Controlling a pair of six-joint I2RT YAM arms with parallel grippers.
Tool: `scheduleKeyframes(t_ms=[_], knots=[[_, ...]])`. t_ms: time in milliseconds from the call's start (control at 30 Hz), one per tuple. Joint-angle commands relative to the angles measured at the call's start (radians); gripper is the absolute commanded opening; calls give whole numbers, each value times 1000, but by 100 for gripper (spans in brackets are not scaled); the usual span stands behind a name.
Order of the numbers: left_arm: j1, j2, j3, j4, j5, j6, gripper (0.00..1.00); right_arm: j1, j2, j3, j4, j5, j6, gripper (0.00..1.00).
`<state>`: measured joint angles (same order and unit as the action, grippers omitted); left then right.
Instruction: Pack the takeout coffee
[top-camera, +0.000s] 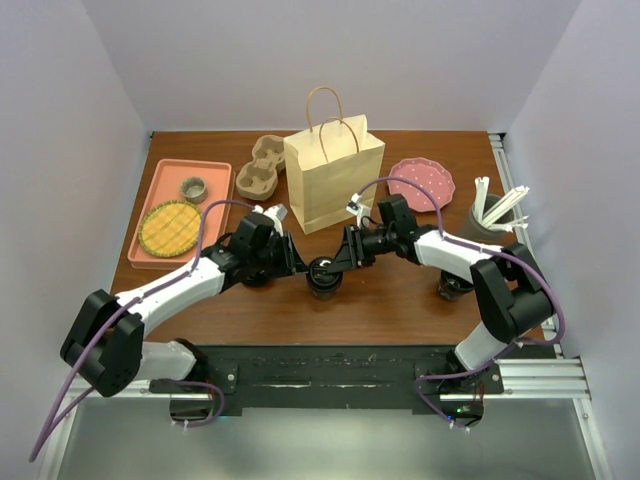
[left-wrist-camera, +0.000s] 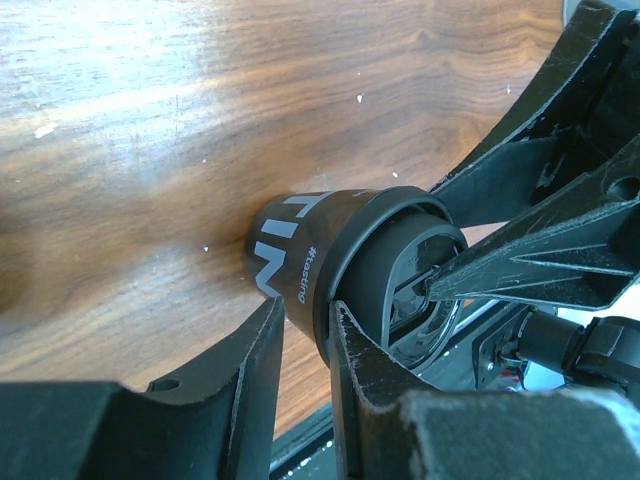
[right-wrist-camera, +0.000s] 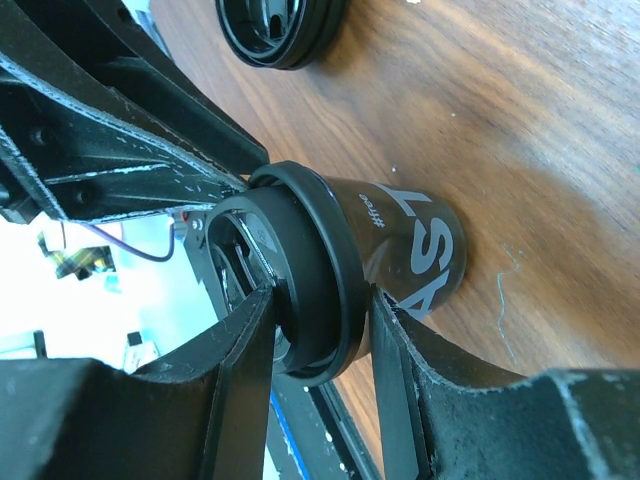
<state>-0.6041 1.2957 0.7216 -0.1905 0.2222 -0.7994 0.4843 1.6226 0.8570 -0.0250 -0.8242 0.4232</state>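
Two robot hands meet at a black takeout coffee cup (top-camera: 323, 277) on a wood-grain surface (top-camera: 395, 302) inside pale walls (top-camera: 300, 60).
The right hand (top-camera: 342, 262) is clenched on the cup's lid (right-wrist-camera: 320, 270); the left hand (top-camera: 302, 267) has its fingers (left-wrist-camera: 250, 390) nearly together at the rim, grip unclear. Beyond the hands stand a paper bag (top-camera: 333, 180) and pulp cup carrier (top-camera: 262, 168).

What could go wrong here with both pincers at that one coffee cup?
The left pincer and right pincer both crowd the takeout coffee at its lid from opposite sides, so they might clash or pop the lid off. Uneven pulling could tip it onto the table. A second cup stands close by and could get knocked.
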Motion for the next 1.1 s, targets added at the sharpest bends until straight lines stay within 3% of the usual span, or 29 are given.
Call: scheduleKeyframes(t_ms=[0,233,467,867,1000,1067], knots=[[-8,36,-14,-184,-29,-7,29,13,62,31,-205,172,-115,34],[-23,-41,-30,-190,-20,-109,29,14,33,99,-178,149,6,53],[-25,-49,-30,-194,-4,-142,30,13,3,146,-190,151,43,63],[-25,2,-1,-167,-9,-150,31,14,-30,169,-190,152,80,70],[-25,11,13,-165,-9,-149,31,16,-47,137,-181,166,81,68],[-26,13,21,-164,-11,-147,31,16,-55,119,-174,172,77,62]])
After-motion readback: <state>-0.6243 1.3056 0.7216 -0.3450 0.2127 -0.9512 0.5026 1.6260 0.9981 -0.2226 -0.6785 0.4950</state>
